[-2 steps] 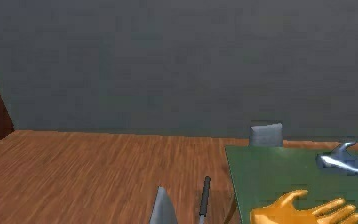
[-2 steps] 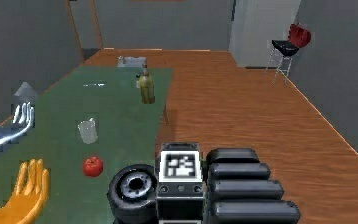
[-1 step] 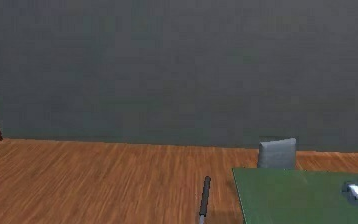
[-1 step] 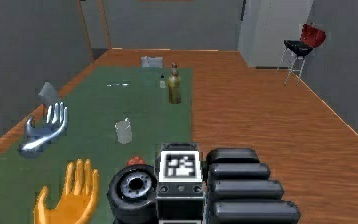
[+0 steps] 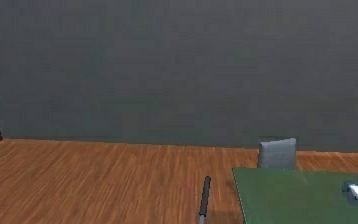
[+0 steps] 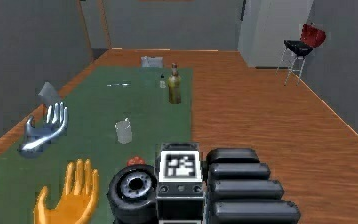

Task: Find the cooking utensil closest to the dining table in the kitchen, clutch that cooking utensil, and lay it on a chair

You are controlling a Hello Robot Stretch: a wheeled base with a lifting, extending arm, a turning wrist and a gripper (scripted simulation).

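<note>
1. Arm [image 6: 249, 190] stands at the arm side view's bottom edge; right of its white marker square [image 6: 182, 166] is the gripper [image 6: 134, 190], at the near end of the green table [image 6: 97, 110]. I judge the robot stands along the table's side to search it.
2. How the gripper's fingers are set I cannot tell; I cannot tell either whether it holds anything.
3. Left of the arm stands an orange hand-shaped figure [image 6: 71, 197], farther a silver hand-shaped figure [image 6: 42, 130] and a small glass [image 6: 124, 130], then an upright bottle [image 6: 173, 85]; they look like decoration, not utensils.
4. In the forward view a long thin thing [image 5: 203, 200] sticks up from the bottom edge, the wood floor [image 5: 97, 180] behind it, just beside the table's edge. By its shape I judge it is the cooking utensil.
5. A grey chair [image 5: 278, 153] stands just behind the table's far edge there, a likely place to lay it; a red stool [image 6: 305, 45] stands well apart, near the far wall.
</note>
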